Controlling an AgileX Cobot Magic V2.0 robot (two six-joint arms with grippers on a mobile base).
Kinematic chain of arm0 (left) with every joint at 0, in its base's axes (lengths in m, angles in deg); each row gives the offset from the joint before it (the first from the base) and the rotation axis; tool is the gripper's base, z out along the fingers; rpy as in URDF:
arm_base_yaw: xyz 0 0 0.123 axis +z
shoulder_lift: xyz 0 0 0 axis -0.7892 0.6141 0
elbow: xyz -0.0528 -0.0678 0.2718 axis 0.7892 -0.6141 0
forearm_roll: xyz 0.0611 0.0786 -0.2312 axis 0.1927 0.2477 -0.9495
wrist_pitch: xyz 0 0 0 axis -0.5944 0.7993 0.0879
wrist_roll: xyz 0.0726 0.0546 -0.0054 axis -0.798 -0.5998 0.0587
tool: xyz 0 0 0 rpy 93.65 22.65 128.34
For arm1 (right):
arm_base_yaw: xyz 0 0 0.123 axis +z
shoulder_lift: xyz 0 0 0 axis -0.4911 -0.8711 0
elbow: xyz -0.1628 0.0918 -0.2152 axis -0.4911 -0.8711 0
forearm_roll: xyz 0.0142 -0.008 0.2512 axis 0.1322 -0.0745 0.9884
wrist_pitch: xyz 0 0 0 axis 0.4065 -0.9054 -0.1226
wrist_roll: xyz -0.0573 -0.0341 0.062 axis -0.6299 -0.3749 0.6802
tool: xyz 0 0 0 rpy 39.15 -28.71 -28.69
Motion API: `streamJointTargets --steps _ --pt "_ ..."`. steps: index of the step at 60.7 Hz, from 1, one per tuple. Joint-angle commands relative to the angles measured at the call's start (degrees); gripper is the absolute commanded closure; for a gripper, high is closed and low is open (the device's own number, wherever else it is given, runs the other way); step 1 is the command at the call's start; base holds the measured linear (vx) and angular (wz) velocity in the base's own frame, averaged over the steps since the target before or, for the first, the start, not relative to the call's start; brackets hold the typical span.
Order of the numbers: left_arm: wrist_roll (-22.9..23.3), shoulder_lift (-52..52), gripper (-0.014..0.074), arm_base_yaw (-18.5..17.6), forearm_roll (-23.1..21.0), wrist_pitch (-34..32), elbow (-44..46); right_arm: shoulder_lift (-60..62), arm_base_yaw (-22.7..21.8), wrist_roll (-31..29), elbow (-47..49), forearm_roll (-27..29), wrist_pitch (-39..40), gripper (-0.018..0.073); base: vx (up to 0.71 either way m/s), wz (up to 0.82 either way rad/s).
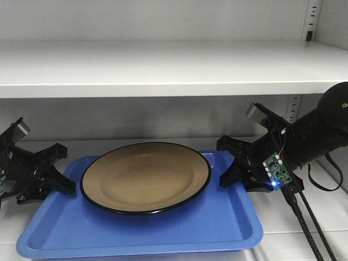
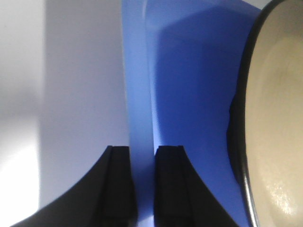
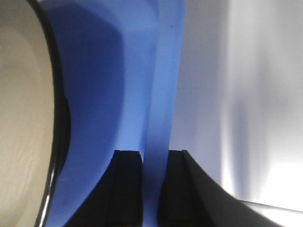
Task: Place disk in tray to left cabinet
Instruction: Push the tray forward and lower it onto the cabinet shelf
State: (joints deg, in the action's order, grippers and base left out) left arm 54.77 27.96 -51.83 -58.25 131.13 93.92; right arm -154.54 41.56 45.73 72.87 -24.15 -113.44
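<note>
A tan disk [image 1: 145,176] with a thin black rim lies flat in the middle of a bright blue tray [image 1: 136,231], filling most of the tray's width. The tray sits on a lower shelf of the pale grey-white left cabinet [image 1: 163,68], beneath a wide flat shelf, with perforated upright strips [image 1: 312,19] visible at the back right.

The left tool [image 2: 142,177] straddles the tray's left rim: in the left wrist view one black finger [image 2: 118,184] stands outside the rim over the shelf and the other inside over the blue floor, the jaws narrowed on the raised edge between them. The right tool [image 3: 154,182] does the same at the right rim, its fingers [image 3: 128,184] closed to either side of the blue edge.

From the front, both black arms reach in from the sides, and a small green circuit board [image 1: 276,168] with a blue light glows on the right arm.
</note>
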Motion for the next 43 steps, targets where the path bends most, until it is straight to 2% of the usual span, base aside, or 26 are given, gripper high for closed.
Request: streamJointTargets --steps 1,32,43 --pt "0.1 -2.8 0.0596 -1.3 -9.5 0.7 2.1 3.0 1.1 -0.8 2.2 8.2 2.1 0.0563 0.00 0.00" --pt "-0.3 -2.8 0.0596 -1.3 -8.8 -0.2 2.1 2.8 1.1 -0.8 2.2 7.1 3.8 0.0563 0.00 0.00" --pt "-0.3 -2.8 0.0596 -1.3 -7.4 -5.4 2.1 0.9 1.1 -0.8 2.2 6.1 5.9 0.0561 0.00 0.00"
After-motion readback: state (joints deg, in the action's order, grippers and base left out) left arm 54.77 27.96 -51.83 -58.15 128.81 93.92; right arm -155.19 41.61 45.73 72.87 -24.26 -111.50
